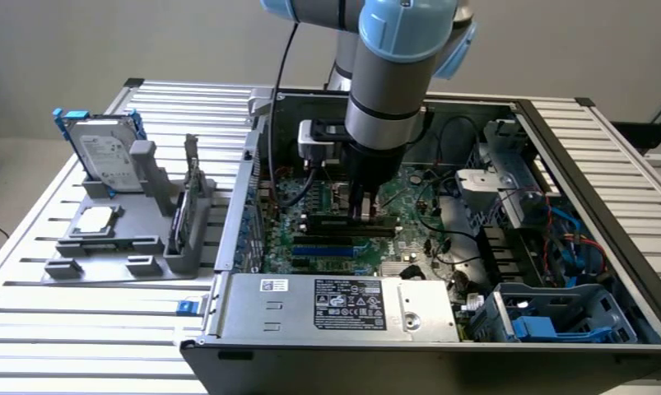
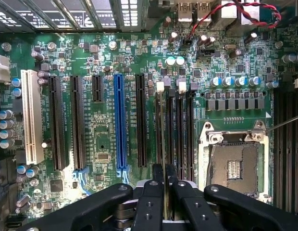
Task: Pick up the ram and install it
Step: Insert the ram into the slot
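The ram [image 1: 332, 220] is a long, thin, dark stick. It stands upright on its long edge, clamped near its middle between the closed fingers of the pincer [image 1: 361, 216]. In the wrist view it shows edge-on as a narrow pale line. It runs parallel to the black memory slots [image 2: 180, 130], just beside them, with one end by a white latch [image 2: 160, 86]. Whether it is fully seated cannot be told. In the exterior view it lies mid-motherboard [image 2: 105, 139], just beyond the blue slot [image 1: 328, 247].
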Controlling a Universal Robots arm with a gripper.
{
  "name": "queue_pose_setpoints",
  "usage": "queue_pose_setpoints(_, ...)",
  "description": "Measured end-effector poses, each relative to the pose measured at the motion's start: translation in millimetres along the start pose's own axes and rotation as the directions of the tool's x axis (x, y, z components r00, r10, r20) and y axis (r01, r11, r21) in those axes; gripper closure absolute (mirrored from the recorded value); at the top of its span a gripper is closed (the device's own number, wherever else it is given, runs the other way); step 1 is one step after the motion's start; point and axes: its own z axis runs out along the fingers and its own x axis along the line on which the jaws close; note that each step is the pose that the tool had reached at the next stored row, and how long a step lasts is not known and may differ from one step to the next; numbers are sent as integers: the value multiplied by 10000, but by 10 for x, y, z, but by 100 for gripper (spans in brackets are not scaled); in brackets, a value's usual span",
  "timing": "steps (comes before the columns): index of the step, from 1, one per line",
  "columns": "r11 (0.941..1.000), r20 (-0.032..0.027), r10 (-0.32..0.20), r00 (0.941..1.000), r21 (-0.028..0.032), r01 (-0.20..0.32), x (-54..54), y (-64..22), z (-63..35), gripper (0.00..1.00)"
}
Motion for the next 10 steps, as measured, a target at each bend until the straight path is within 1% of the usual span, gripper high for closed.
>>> queue_pose_setpoints(10, 10000, 3, -1, 10000, 1, 1, 0, -3, 11, 86)
